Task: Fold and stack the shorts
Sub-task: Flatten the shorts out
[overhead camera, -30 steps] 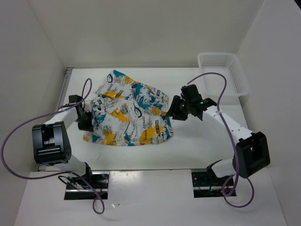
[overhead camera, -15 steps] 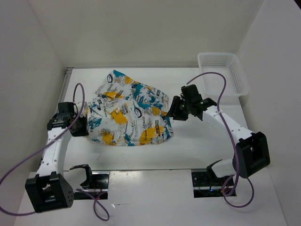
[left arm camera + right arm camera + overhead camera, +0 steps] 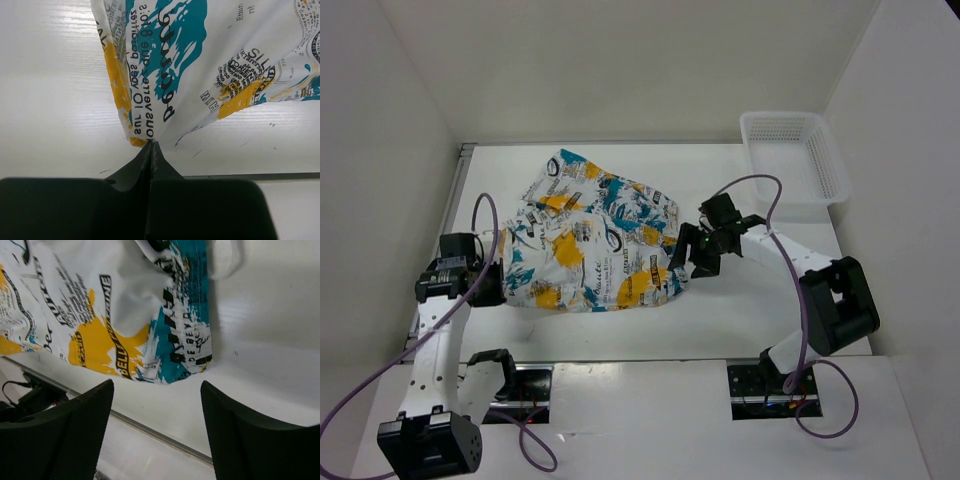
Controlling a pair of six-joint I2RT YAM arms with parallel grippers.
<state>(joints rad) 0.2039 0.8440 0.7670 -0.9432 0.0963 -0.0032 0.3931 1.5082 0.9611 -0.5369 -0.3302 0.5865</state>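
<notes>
The shorts [image 3: 590,235] lie spread and rumpled in the middle of the table, white cloth printed in teal and orange-yellow. My left gripper [image 3: 486,285] sits at their left front corner. In the left wrist view it [image 3: 151,144] is shut, with a corner of the shorts [image 3: 200,60] pinched at the fingertips and the cloth pulled taut from there. My right gripper [image 3: 682,262] is at the right front edge of the cloth. In the right wrist view it [image 3: 156,385] stands open, with the hem of the shorts [image 3: 100,305] just beyond the fingertips and nothing between them.
A white mesh basket [image 3: 832,165] stands at the back right corner. White walls close in the table at the left, back and right. The table's front edge strip [image 3: 165,435] runs well in front of the right gripper.
My right gripper has opened wider and dropped toward the front. The left arm has moved up, left and toward the front, still holding its corner.
</notes>
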